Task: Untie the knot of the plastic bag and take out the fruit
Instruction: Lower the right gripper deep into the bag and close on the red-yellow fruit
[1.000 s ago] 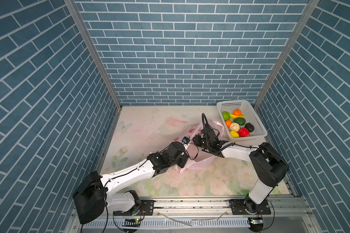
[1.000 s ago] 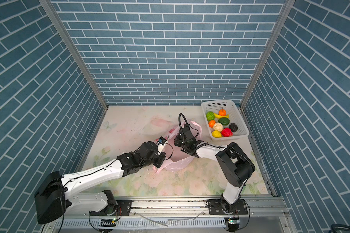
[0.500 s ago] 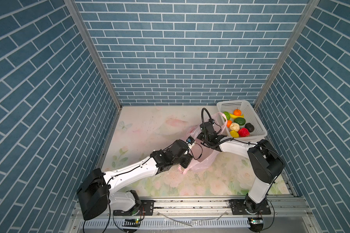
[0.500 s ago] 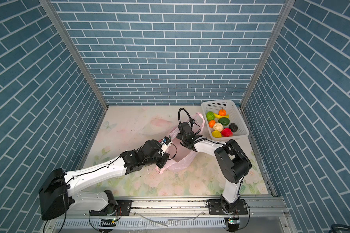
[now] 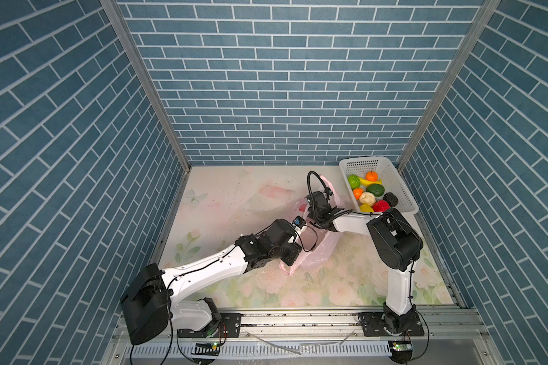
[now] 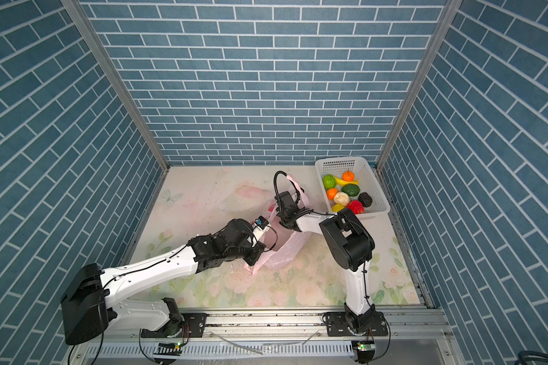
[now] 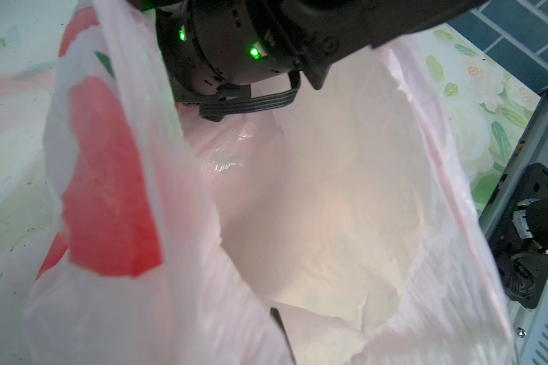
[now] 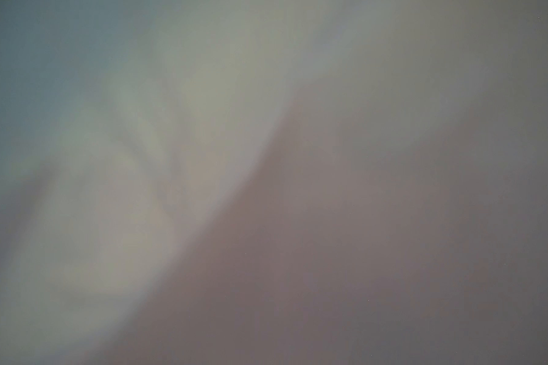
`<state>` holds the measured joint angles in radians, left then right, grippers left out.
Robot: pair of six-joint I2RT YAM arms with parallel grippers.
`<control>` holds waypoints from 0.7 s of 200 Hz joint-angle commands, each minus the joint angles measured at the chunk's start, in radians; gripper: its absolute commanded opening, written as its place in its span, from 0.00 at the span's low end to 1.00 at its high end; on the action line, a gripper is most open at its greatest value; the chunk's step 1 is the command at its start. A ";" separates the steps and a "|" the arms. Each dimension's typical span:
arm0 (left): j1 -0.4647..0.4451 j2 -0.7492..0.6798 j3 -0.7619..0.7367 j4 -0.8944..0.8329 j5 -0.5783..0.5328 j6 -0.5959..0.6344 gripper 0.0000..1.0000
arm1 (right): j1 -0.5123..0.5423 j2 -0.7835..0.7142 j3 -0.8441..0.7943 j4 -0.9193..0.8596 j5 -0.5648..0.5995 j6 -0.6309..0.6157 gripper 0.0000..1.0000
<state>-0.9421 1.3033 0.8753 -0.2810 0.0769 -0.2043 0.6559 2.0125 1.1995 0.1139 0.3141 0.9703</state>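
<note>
In the middle of the flowered table (image 5: 234,202), the plastic bag (image 5: 317,252) lies slumped with its mouth gaping. The knot is nowhere to be seen, so I take it as undone. The left gripper (image 5: 291,257) is pressed together, on the bag's near rim as best I can judge from the film bunched round its fingertip in the left wrist view, propping the mouth open. The right gripper (image 5: 315,205) is down in the far side of the mouth. Film smothers its camera and hides its fingers, so I cannot tell whether they are spread. The fruit (image 5: 367,197) sits heaped in the white basket (image 5: 400,186) at the far right corner, well apart from the bag, whose inside shows only pale film. This looks to me like a last feel round. The left should hold that rim high and taut. The right should sweep low and slowly, closing only on something firm, never a fold, then rise straight out through the opening.
</note>
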 commanded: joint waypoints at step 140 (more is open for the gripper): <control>-0.005 0.038 0.036 -0.034 -0.065 0.009 0.00 | -0.025 -0.016 0.000 0.098 -0.142 -0.084 0.41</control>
<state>-0.9424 1.3209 0.8879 -0.2871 0.0792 -0.1921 0.6361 2.0750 1.2549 0.1604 0.2760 0.9089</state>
